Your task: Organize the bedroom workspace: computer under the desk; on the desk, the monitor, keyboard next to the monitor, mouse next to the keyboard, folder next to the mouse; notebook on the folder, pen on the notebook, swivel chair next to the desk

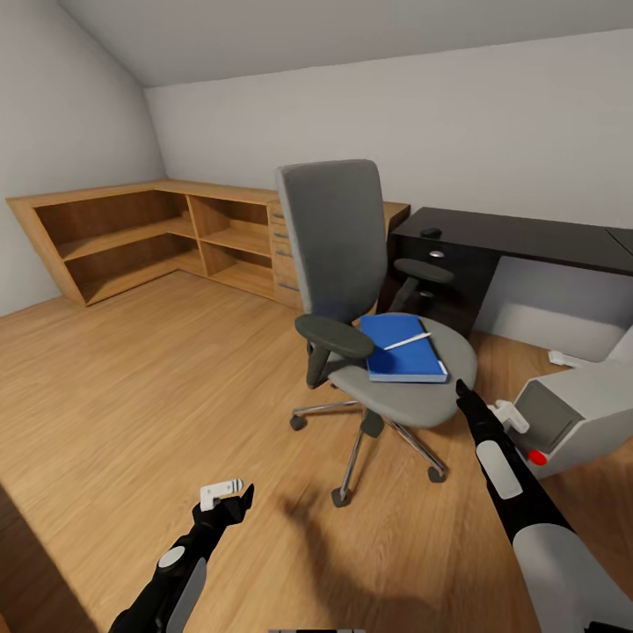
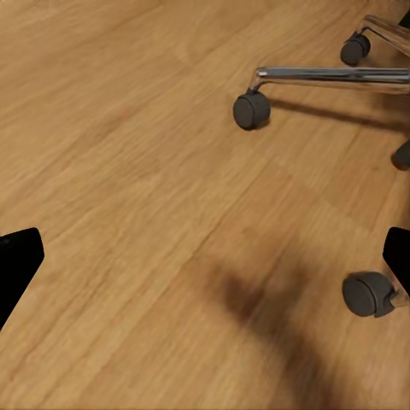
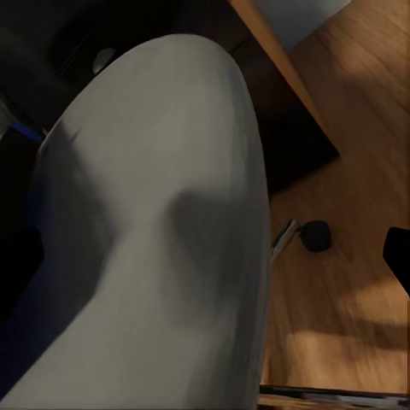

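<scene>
Bedroom: folder beyond right claw

the swivel chair stands on the wooden floor, its grey seat carrying the blue folder with the white pen lying across it. behind it is the black tabletop with the mouse near its corner. the computer sits on the floor at the right. the right claw is beside the seat's front edge; the left claw hangs over bare floor. a wooden shelf unit lines the walls.

No readable text or labels anywhere.
</scene>
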Available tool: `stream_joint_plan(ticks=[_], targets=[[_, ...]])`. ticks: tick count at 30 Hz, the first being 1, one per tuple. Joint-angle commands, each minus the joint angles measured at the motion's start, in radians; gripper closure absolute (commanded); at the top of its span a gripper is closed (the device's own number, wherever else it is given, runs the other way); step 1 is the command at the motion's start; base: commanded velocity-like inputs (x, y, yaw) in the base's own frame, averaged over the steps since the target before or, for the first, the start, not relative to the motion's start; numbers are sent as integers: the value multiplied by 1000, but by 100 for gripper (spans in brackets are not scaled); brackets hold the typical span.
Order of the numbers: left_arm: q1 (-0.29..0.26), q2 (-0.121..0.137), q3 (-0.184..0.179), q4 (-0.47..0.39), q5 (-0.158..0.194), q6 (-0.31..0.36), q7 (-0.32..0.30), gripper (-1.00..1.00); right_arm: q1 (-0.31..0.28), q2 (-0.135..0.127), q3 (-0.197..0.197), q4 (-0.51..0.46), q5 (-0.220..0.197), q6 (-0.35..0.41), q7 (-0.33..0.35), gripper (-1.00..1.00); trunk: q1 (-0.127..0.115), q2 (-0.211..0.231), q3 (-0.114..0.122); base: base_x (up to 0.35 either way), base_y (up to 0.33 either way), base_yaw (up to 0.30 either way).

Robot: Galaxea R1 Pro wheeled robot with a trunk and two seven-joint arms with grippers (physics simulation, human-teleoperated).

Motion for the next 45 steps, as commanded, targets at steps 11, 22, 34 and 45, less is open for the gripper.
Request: stream_joint_plan(ticks=[11,22,34,45], targets=[[0,-1,4,1,10,1,-7,-100,0,0,2,16,-10,-8,-3,-100,0,0,-1,11,0,0],[-1,-4,4,1,8,0,-10,-100,0,0,3,17,-12,-7,-3,-100,0,0,-1,112,0,0],[-1,-8,-3,1,8,1,-10,-100,0,1,3,17,-13,-7,-4,-100,0,0,-1,16,0,0],[-1,-7,-3,1,8,-1,-10,-100,0,1,3,17,-13,-7,-4,-100,0,0,-1,1,0,13]])
